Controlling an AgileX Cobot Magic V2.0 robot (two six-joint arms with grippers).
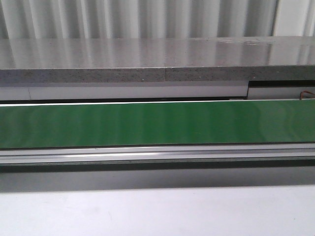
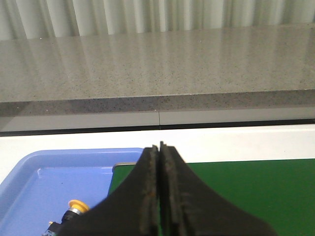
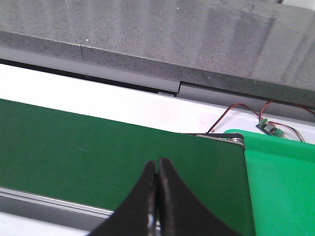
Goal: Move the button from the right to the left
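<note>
In the left wrist view the button [image 2: 76,207], with a yellow-orange cap and black collar, lies in a blue tray [image 2: 29,184], partly hidden behind the fingers. My left gripper [image 2: 161,147] is shut and empty, above the end of the green belt [image 2: 246,191] beside the tray. In the right wrist view my right gripper [image 3: 157,163] is shut and empty over the green belt [image 3: 88,152]. Neither gripper nor the button shows in the front view, only the green belt [image 1: 157,123].
A bright green tray [image 3: 280,182] sits past the belt's end in the right wrist view, with red wires and a small circuit board [image 3: 270,127] behind it. A grey stone ledge [image 1: 147,59] runs behind the belt. A white table surface [image 1: 157,211] lies in front.
</note>
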